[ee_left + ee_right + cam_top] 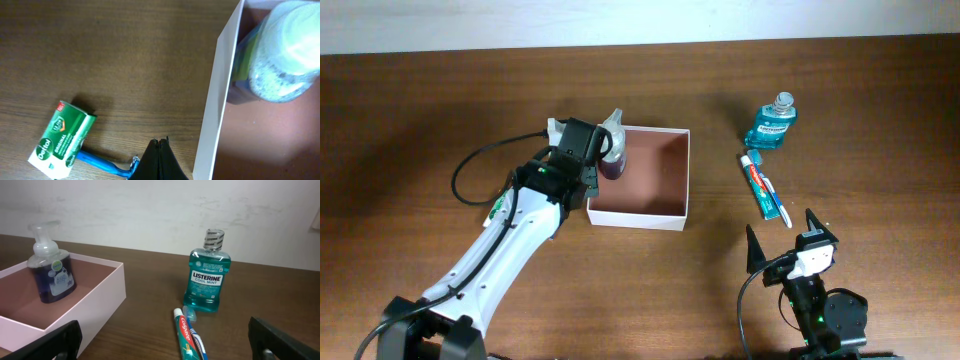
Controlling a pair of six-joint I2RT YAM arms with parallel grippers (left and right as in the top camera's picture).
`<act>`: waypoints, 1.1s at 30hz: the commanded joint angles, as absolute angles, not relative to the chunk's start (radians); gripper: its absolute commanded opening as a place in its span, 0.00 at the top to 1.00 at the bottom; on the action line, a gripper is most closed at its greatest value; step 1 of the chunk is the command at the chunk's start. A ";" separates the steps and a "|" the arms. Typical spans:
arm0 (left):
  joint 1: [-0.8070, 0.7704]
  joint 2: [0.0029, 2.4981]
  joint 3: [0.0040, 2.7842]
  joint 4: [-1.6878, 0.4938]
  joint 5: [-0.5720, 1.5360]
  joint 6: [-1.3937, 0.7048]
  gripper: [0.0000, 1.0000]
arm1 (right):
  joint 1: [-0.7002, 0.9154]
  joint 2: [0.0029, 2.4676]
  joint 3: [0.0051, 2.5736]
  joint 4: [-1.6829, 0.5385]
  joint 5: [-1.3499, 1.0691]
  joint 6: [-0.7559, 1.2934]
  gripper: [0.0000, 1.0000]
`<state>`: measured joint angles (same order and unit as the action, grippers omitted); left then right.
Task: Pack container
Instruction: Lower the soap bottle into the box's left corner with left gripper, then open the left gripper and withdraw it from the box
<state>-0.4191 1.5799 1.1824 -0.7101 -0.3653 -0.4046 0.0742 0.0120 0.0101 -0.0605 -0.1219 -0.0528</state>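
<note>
Nearest, my right end effector [780, 225] hangs wide open and empty, the toothpaste [763, 187] just beyond it. The container [675, 212] sits mid-desk, with a pump bottle [613, 150] standing in its far left corner. My left end effector [159, 150] is pinched closed on nothing beside the container's left wall. Packing looks barely begun. Next I should open over the soap bar [62, 145] or razor [102, 162] to the left. The mouthwash [772, 125] waits far right.
</note>
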 commanded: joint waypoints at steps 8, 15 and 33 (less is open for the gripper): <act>-0.403 1.617 1.130 -0.693 -0.298 -0.400 0.99 | 0.070 0.006 0.006 -0.065 -0.123 -0.052 0.01; -0.404 1.650 1.130 -0.684 -0.298 -0.400 0.99 | 0.070 0.006 0.006 -0.065 -0.123 -0.052 0.01; -0.405 1.686 1.130 -0.700 -0.106 -0.398 1.00 | 0.070 0.006 0.006 -0.065 -0.123 -0.052 0.01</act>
<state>-0.4107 1.6783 1.1358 -0.6968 -0.1616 -0.4042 0.0742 0.0120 0.0101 -0.0605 -0.1219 -0.0532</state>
